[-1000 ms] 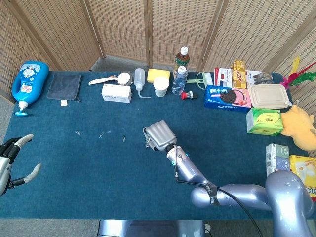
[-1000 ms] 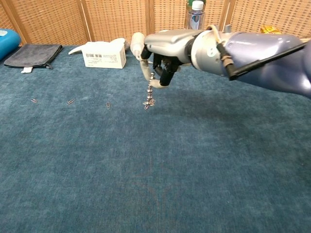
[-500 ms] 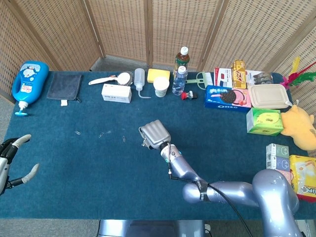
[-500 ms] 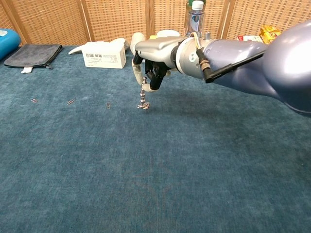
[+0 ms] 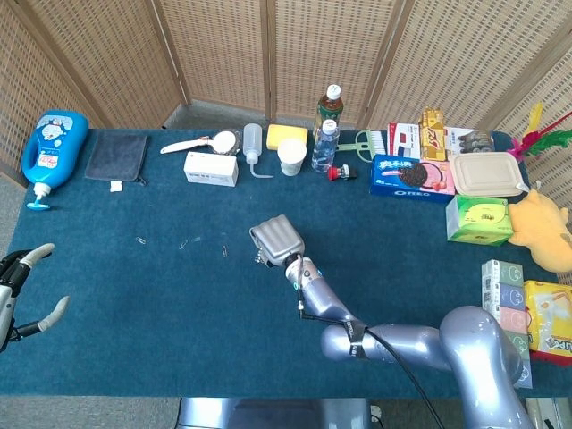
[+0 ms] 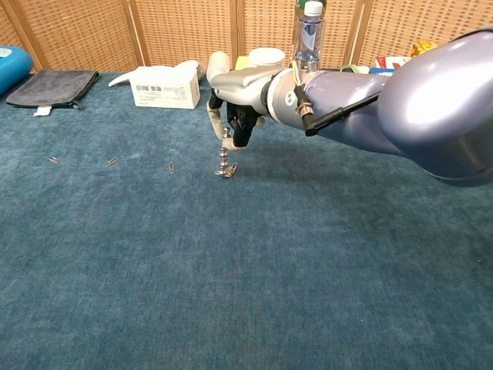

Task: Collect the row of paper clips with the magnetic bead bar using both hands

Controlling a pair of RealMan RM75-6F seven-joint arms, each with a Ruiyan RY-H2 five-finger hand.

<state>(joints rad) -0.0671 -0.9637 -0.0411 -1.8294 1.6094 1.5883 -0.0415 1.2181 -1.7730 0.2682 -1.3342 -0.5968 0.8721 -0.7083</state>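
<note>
Your right hand [image 6: 235, 104] pinches the top of the bead bar [image 6: 225, 158], which hangs upright with several paper clips stuck to its lower tip just above the blue table [image 6: 254, 262]. To its left, three paper clips [image 6: 112, 161] lie in a row on the cloth. Your left hand [image 5: 18, 290] hovers at the near left edge, fingers spread and holding nothing.

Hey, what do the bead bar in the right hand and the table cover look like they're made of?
The bead bar hanging from the right hand looks like polished metal: small silvery, shiny balls in a chain. Several paper clips appear to cling to its lower end, which suits a magnet. The table cover looks like dark teal fabric, probably short-pile carpet or felt, with a matte, mottled, fuzzy texture.
</note>
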